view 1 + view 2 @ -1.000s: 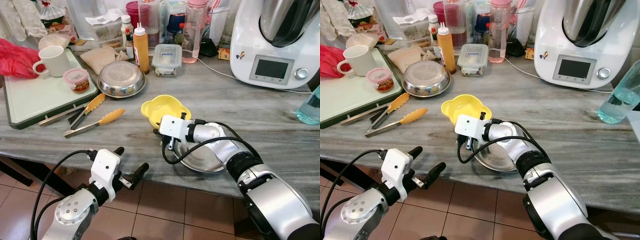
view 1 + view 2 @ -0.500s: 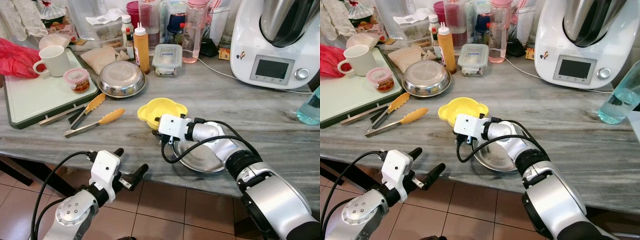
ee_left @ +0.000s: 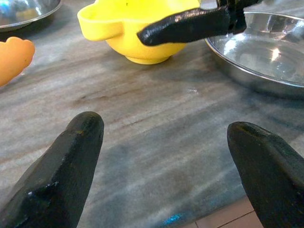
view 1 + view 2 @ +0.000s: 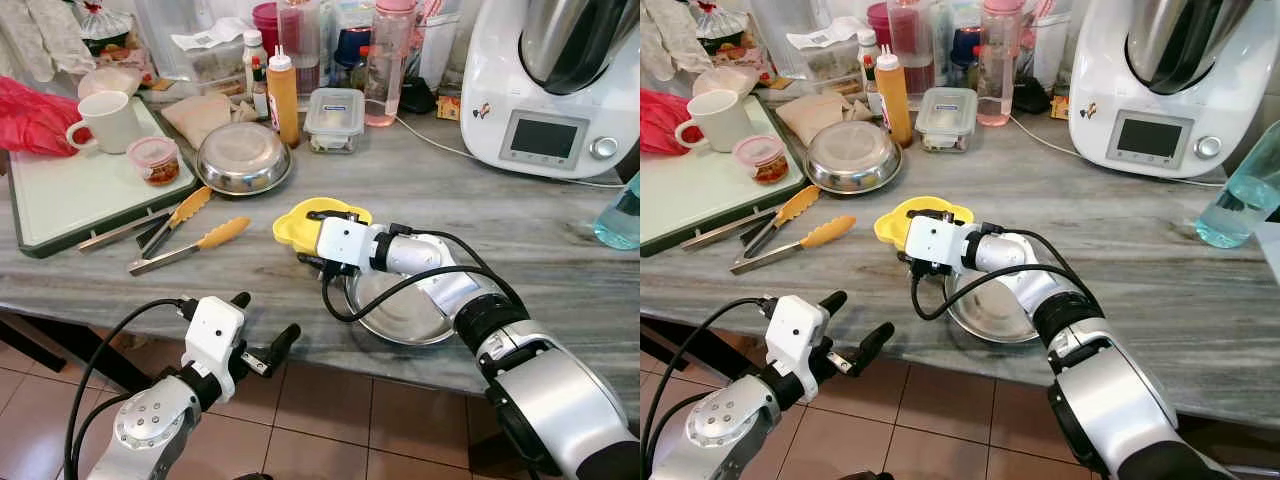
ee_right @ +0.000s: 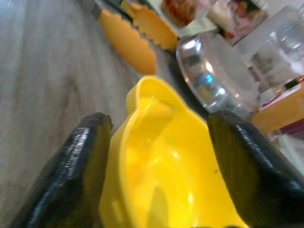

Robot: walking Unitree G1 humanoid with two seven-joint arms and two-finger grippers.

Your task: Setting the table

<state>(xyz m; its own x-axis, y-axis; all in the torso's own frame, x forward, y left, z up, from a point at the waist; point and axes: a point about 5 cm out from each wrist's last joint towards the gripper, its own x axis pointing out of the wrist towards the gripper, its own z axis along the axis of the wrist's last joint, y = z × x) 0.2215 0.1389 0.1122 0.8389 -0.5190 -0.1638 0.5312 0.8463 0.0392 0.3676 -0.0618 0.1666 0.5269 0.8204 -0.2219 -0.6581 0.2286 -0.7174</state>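
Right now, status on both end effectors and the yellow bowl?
Right end effector open, fingers straddling yellow bowl. Left end effector open, idle near counter edge. Steel bowl beside yellow bowl.

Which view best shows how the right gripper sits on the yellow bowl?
The right wrist view: the right gripper straddles the yellow bowl, one finger on each side. In the eye views the wrist hides most of the bowl; the left wrist view shows one finger.

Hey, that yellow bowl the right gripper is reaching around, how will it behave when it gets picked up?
The yellow bowl looks like thin plastic, so probably light and stiff. Its glossy walls may slip between the right gripper jaws. Its small base suggests it could tip if nudged.
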